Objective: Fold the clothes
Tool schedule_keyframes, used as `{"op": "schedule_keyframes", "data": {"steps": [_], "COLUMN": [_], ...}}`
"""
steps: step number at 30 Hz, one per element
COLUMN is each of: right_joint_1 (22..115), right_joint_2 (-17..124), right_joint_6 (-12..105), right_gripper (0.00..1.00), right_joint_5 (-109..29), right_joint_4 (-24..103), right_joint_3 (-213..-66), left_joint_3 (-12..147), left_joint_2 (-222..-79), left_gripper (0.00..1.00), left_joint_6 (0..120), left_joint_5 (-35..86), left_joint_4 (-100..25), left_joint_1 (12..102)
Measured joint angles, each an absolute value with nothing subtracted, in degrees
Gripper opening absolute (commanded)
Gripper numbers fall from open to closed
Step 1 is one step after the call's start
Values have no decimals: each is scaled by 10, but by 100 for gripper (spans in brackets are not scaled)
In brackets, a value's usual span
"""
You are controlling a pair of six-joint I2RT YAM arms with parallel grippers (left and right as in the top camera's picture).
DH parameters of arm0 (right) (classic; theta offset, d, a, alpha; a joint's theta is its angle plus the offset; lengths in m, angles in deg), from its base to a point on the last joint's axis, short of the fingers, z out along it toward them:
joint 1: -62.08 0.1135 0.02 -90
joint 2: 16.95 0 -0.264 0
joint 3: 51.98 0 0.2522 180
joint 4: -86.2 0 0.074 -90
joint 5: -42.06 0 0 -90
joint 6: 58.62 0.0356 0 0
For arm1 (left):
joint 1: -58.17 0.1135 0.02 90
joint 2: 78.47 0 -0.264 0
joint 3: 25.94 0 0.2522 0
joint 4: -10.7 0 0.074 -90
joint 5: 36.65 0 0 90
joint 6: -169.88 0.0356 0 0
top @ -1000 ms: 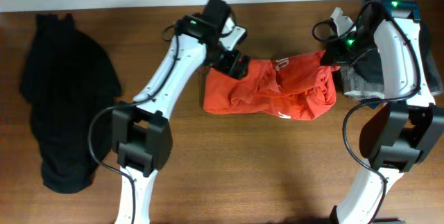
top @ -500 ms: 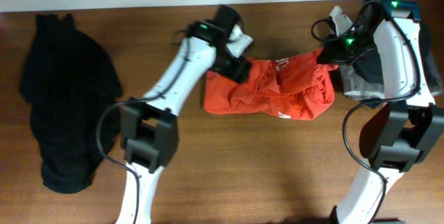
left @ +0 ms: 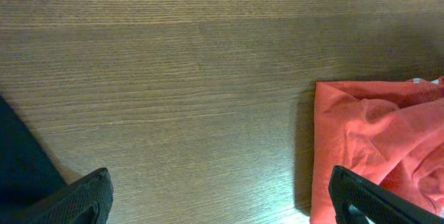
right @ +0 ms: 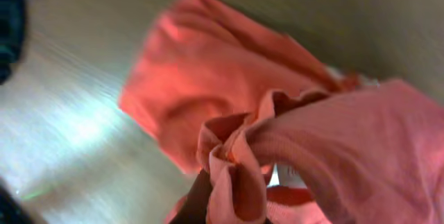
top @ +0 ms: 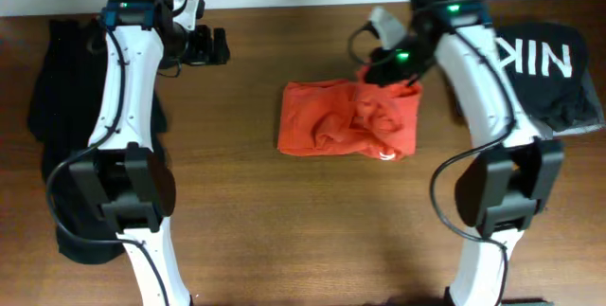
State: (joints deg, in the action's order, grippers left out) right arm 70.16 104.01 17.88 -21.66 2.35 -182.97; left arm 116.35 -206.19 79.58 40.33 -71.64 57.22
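Observation:
The orange-red T-shirt lies bunched in the middle of the table. My right gripper is at its far right corner, shut on a gathered fold of the cloth. In the right wrist view the fold fills the jaws, with a white label beside it. My left gripper is open and empty, well off to the far left of the shirt. In the left wrist view its fingers are spread wide over bare wood, with the shirt's left edge by the right finger.
A black shirt with white "NIK" letters lies at the far right, with a grey garment under its edge. A black garment lies along the left side; its edge shows in the left wrist view.
My left gripper has swung away to the far left. My right gripper has carried the shirt's right end leftward, so the shirt is narrower and the "NIK" shirt is uncovered.

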Motion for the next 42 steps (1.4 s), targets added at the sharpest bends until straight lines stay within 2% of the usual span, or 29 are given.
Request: {"op": "schedule_keyframes", "data": {"steps": [8,9,11,13,16,18,23,27,30,33,36,42], "right_joint_1": [816,828,848,868,889,897,904,897,882,868,858,858], "right_joint_2": [1041,1042,1046,1057,1077,1088,1090,1090,1090,1090,1090,1099], "right_joint_6": [212,214,218,224,226,223,225,226,226,227,241,281], "right_gripper": [10,16,35,68,86,92,96,95,84,79,79,62], "right_joint_5": [-242,-247,-255,-260,-262,-264,-265,-276,-304,-327,-353,-384], "right_joint_4": [121,128,138,142,140,135,115,110,116,129,143,155], "right_joint_3": [-1830,-1830,-1830,-1832,-1833,-1833,-1833,-1833,-1833,-1833,-1833,-1834], "left_joint_3": [1163,1163,1163,1163,1163,1163,1163,1163,1163,1163,1163,1163], "left_joint_2": [-2062,-2062,-2062,-2062,-2062,-2062,-2062,-2062,-2062,-2062,-2062,-2062], "left_gripper": [99,99,99,99,99,99,99,99,99,99,99,99], "left_joint_6": [796,796,796,796,796,796,796,796,796,796,796,796], "left_joint_5": [406,410,417,425,435,442,453,455,459,460,460,460], "left_joint_4": [-711,-710,-710,-710,-710,-710,-710,-709,-708,-706,-699,-697], "left_joint_1": [573,573,573,573,573,573,579,590,596,598,597,597]}}
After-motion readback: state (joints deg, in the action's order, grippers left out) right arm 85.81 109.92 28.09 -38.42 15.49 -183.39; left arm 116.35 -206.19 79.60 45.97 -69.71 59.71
